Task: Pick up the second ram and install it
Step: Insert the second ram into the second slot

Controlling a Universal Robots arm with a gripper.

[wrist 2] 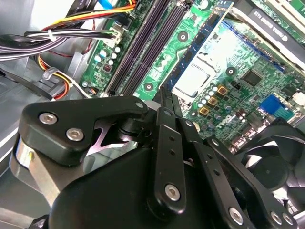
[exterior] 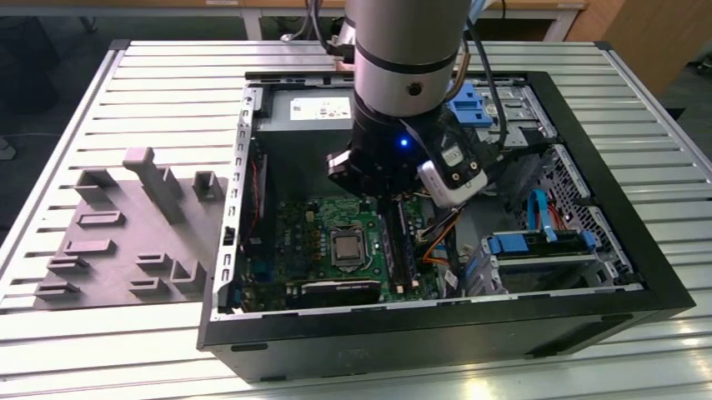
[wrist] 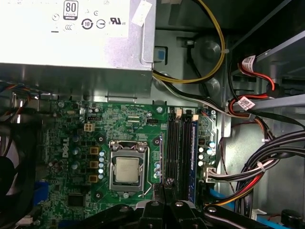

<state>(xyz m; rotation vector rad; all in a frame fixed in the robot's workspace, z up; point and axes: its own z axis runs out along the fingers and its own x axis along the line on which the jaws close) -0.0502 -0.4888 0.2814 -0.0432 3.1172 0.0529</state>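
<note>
Left to right in the exterior view:

- Grey fixture plate (exterior: pixel 122 242) with light grey uprights sits on the slatted metal table (exterior: pixel 100 333), on the exterior view's left, just beside the open PC case (exterior: pixel 445 333).
- Green motherboard (exterior: pixel 300 250) lies flat in the case floor. CPU socket (exterior: pixel 348 247) is near its middle.
- Arm comes straight down into the case. Gripper (exterior: pixel 384 198) hangs low over the board, on the exterior view's right of the socket.
- I read the fingers as pressed together on the second ram (exterior: pixel 393 243), a thin dark strip seen edge-on.
- In the first wrist view the gripper (wrist: pixel 164 202) has the strip (wrist: pixel 163 183) running between the socket (wrist: pixel 126 169) and the black memory slots (wrist: pixel 178 152). It is parallel to the slots and just beside them.
- I can't tell whether its lower edge touches the board or a slot.
- The far slot in that view carries a blue-edged module (wrist: pixel 194 157).
- In the second wrist view the linkage of the gripper (wrist 2: pixel 161 107) is drawn in, with the strip's end (wrist 2: pixel 165 98) showing at the fingertips.
- Further to the exterior view's right are the orange and black cable bundle (exterior: pixel 439 242), then the drive bay with blue tabs (exterior: pixel 523 243).
- Power supply (exterior: pixel 312 107) is at the back of the case, behind the arm.
</note>
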